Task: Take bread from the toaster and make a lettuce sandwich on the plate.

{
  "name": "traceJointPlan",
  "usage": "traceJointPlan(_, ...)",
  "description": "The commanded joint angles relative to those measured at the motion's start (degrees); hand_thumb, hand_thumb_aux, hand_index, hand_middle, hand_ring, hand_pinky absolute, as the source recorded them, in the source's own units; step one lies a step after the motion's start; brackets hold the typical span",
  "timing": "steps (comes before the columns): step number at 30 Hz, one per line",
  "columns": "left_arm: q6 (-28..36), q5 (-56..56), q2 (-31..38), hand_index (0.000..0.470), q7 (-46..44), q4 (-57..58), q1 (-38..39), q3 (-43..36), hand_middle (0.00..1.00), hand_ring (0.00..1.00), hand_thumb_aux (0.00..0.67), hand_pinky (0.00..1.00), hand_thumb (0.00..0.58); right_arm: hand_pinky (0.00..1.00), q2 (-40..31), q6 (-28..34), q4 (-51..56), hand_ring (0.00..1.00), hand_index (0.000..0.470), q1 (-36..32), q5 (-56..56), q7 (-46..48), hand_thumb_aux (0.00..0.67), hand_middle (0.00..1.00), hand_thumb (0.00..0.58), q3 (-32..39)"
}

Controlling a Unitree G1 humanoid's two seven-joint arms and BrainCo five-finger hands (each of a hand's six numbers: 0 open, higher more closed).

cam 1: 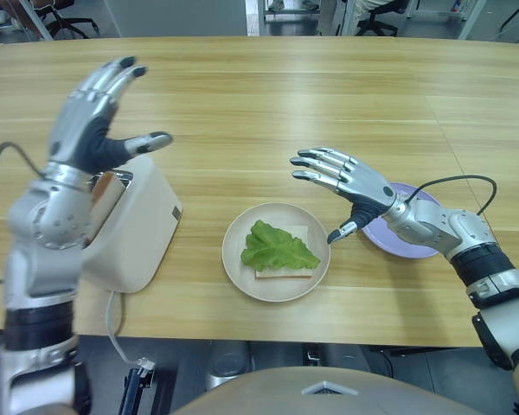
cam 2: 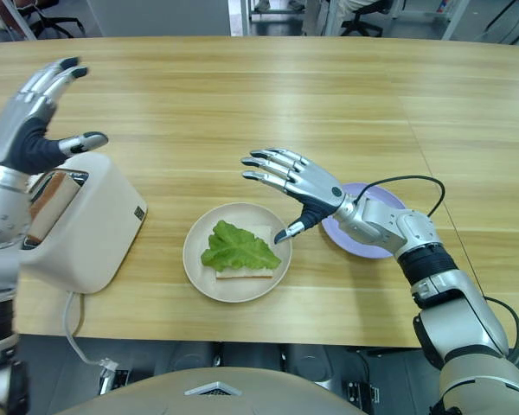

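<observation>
**No legible text**

You'll find nothing to read here. The cream, rounded plastic toaster (cam 2: 95, 233) carries one small dark mark (cam 2: 140, 213) on its side wall, too small for you to make out as letters or a sign.

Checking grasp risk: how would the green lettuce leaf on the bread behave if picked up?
Likely floppy and light: the green lettuce leaf lies thin over the white bread slice. Probably tears easily; a push may slide it off.

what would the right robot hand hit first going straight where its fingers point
The right robot hand passes beyond the plate over bare table; first likely the left robot hand above the toaster, depth unclear.
</observation>
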Motion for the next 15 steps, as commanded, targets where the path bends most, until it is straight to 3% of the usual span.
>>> traceJointPlan(1, 5.56, 6.40, 3.89, 0.000, -1.37, 2.89, 6.12, 2.91, 0.00, 0.00, 0.000, 0.00, 0.000, 0.00, -0.70, 0.94, -1.12, 0.00, 0.000, 1.32, 0.28, 0.75, 0.000, 0.00, 0.000, -2.13)
traceJointPlan(7, 10.61, 7.09, 5.20, 0.000, -5.22, 2.39, 12.65, 3.76, 0.00, 0.00, 0.000, 0.00, 0.000, 0.00, -0.55, 1.65, -1.30, 0.00, 0.000, 2.31, -0.93, 0.74, 0.000, 0.00, 0.000, -2.64)
traceJointPlan(15, 9.99, 5.88, 6.20, 0.000, -10.13, 1.13, 17.04, 1.42, 0.00, 0.00, 0.000, 0.00, 0.000, 0.00, -0.26, 2.46, -0.51, 0.00, 0.000, 2.23, -2.34, 0.95, 0.000, 0.00, 0.000, -1.78)
